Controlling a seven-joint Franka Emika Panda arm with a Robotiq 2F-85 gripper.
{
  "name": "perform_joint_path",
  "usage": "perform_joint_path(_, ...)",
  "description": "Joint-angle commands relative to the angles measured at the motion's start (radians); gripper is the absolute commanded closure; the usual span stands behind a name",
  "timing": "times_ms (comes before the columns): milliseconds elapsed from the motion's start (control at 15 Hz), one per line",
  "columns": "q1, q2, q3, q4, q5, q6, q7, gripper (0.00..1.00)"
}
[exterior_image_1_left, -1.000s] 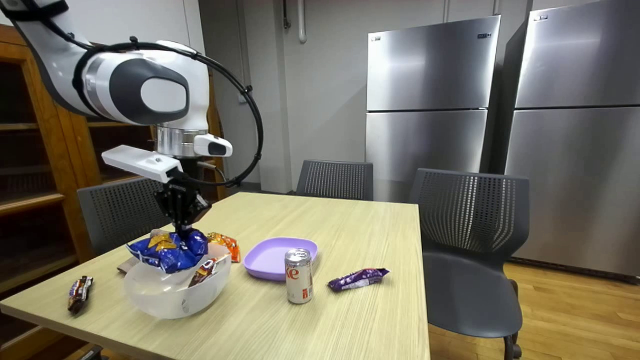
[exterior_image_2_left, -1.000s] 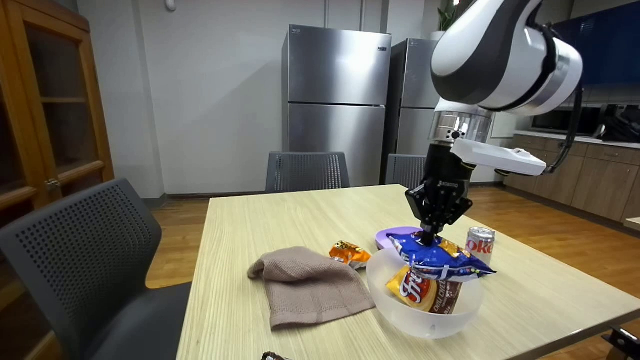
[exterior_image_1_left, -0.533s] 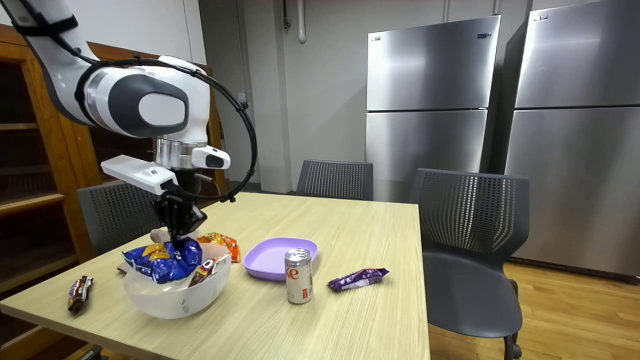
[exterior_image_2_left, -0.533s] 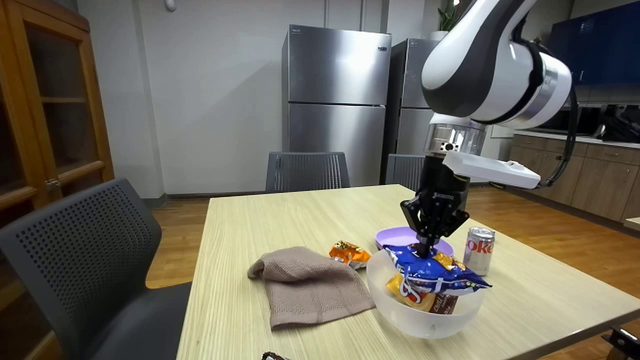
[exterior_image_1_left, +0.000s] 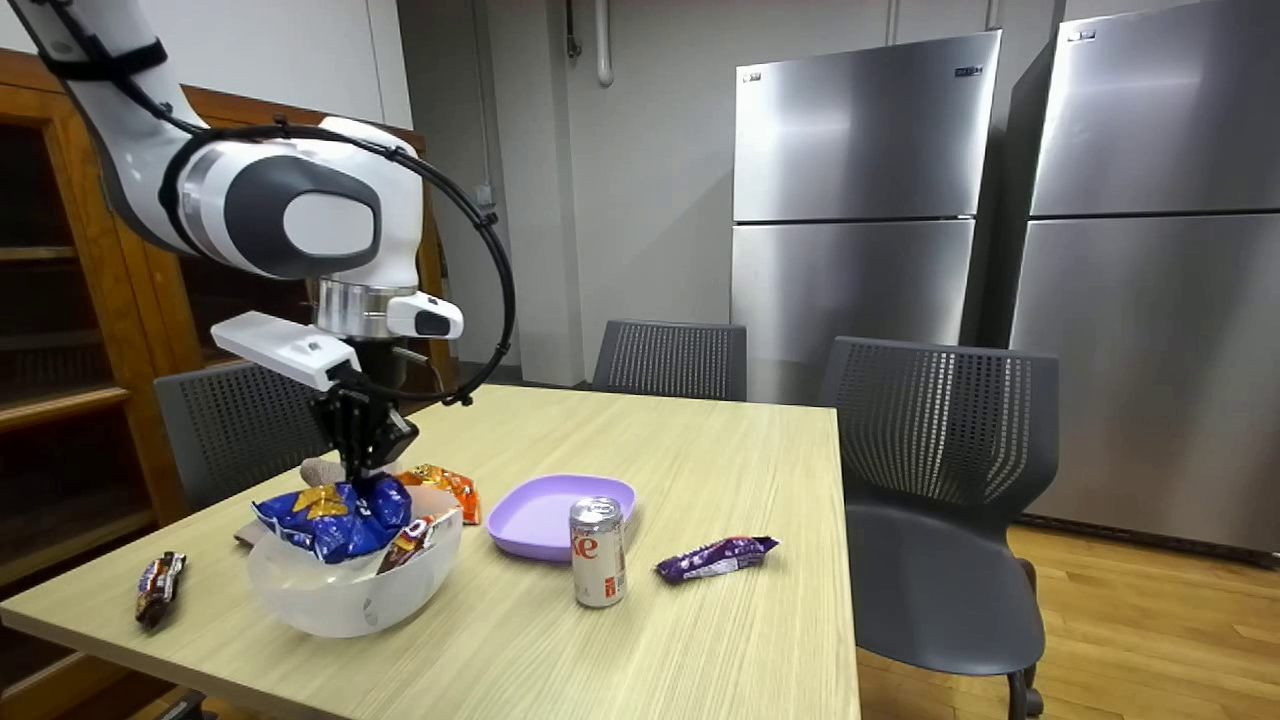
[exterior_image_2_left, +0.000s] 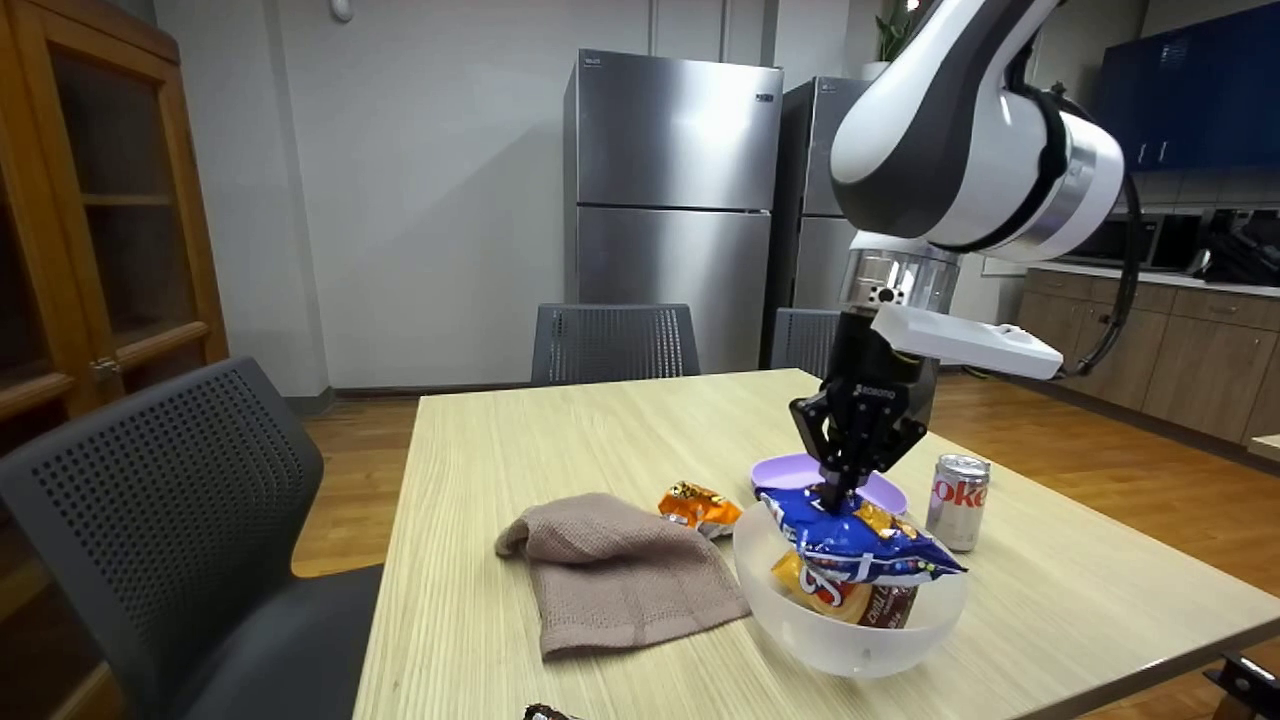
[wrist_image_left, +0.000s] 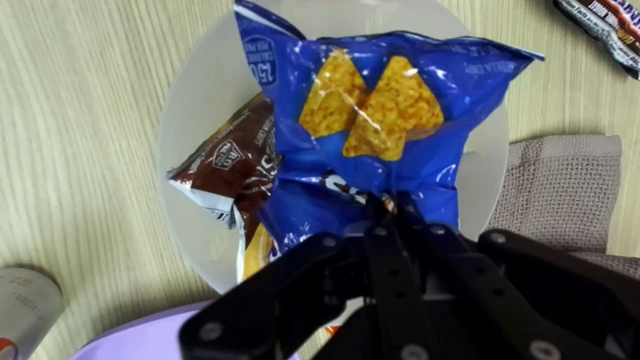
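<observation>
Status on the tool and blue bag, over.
Tool closed on blue chip bag. Blue bag over the frosted bowl. Yellow-and-brown bag in bowl, taking up space beneath.

Purple plate (exterior_image_1_left: 545, 512) near a silver can (exterior_image_1_left: 598, 568) (upright), steel refrigerators (exterior_image_1_left: 856, 190) beyond

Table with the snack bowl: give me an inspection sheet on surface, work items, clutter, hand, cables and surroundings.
Surface: pale wood-grained table.
Work items: blue chip bag, held over a translucent bowl that contains a Fritos bag.
Clutter: purple plate, upright soda can, rumpled brown cloth, orange packet, purple-wrapped snack, dark-wrapped bar.
Hand: closed on the blue chip bag; contact between bag and bowl can't be told.
Cables: black, looped beside the arm.
Surroundings: grey chairs, steel refrigerators, wooden cabinet; people: nothing seen.
</observation>
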Motion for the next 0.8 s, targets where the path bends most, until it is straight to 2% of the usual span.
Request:
perform_joint_path(0,-0.014,0.004,0.017,0.018,0.008,0.001,0.013,0.60)
perform_joint_path(467,-0.064,-0.076,-0.030,0.026,-0.017,-0.059,0.024,0.06)
perform_joint_path(533,-0.074,-0.081,-0.041,0.032,-0.019,-0.066,0.025,0.01)
perform_joint_path(733,-0.111,-0.084,-0.083,0.054,-0.021,-0.084,0.031,0.00)
